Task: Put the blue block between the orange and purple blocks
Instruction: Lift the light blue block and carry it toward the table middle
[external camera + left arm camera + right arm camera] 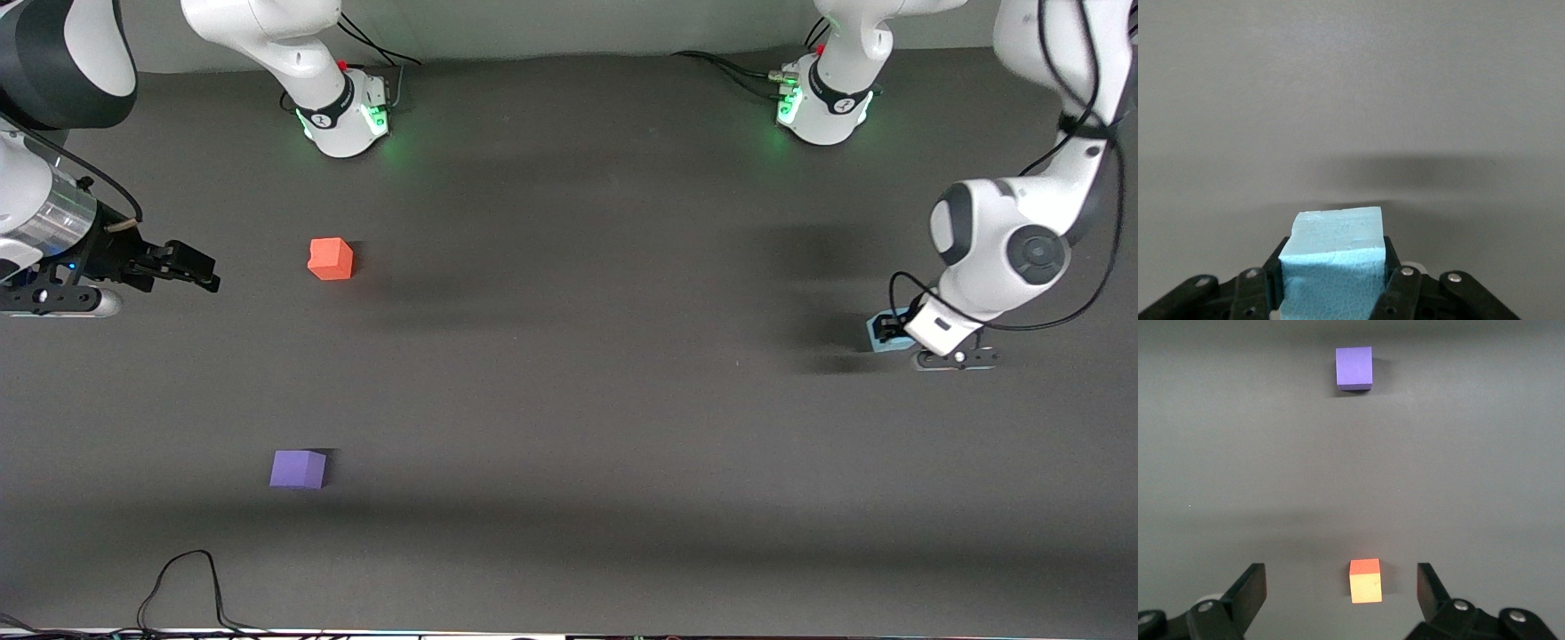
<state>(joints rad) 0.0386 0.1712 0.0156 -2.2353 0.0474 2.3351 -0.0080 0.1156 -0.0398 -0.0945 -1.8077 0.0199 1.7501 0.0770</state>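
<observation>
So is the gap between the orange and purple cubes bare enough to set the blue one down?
Yes. Bare dark tabletop runs between the orange-red matte cube and violet-purple matte cube. Only the open right tool hangs beside the orange cube.

No readable text or labels.

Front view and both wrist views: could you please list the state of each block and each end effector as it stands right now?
Blue block: gripped between the left end effector's fingers, at the left arm's end of the table.
Orange block: resting free on the table, toward the right arm's end.
Purple block: resting free, nearer the front camera than the orange block.
Left end effector: shut on the blue block.
Right end effector: open, empty, waiting above the table.
</observation>
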